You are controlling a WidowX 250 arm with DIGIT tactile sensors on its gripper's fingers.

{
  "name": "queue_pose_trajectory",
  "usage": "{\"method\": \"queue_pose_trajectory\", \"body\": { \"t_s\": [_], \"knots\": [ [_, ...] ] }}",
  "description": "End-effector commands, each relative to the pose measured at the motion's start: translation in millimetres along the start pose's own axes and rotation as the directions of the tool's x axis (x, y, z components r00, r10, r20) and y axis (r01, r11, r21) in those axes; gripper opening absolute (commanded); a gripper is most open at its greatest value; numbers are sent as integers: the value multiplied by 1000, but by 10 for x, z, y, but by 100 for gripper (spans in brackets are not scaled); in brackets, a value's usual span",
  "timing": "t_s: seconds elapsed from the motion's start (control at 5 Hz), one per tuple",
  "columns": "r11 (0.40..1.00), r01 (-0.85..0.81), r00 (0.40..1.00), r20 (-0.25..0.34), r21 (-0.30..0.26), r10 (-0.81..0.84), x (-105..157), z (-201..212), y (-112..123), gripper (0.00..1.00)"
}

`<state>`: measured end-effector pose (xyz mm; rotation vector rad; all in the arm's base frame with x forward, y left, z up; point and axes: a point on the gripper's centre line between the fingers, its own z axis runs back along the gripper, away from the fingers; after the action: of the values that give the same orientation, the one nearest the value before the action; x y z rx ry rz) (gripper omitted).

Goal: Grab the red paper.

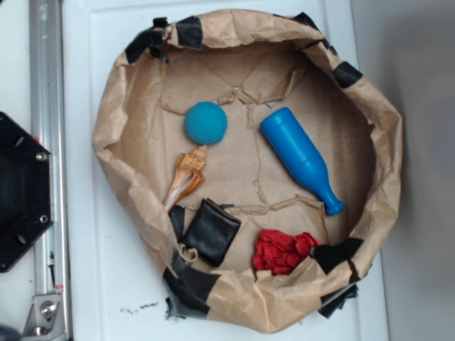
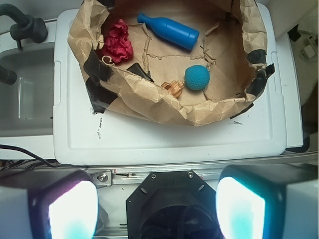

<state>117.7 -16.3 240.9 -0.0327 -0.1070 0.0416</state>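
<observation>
The red paper [image 1: 283,251] is a crumpled wad lying inside the brown paper bowl [image 1: 106,121] at its front right, against the wall. In the wrist view the red paper [image 2: 117,43] sits at the bowl's upper left. My gripper [image 2: 157,209] is open and empty, its two fingers [image 2: 72,211] wide apart at the bottom of the wrist view, high above the robot's black base and far from the bowl. The gripper is not visible in the exterior view.
In the bowl lie a teal ball [image 1: 206,123], a blue bottle [image 1: 301,159], a tan shell [image 1: 186,176] and a black square pouch [image 1: 211,231]. The bowl stands on a white lid [image 1: 92,270]. A metal rail [image 1: 46,85] and black base plate [image 1: 18,192] are at the left.
</observation>
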Motion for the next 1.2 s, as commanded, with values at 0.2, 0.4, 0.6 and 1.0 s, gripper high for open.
{"method": "queue_pose_trajectory", "body": {
  "t_s": [0.2, 0.4, 0.6, 1.0],
  "knots": [
    [967, 172, 985, -49, 185, -166, 467, -394, 147, 100],
    [958, 278, 959, 33, 68, -280, 959, -745, 120, 100],
    [955, 296, 955, 26, 20, -296, 1286, -1045, 204, 100],
    [883, 463, 886, 44, -75, -461, 1610, -1767, -129, 100]
  ]
}}
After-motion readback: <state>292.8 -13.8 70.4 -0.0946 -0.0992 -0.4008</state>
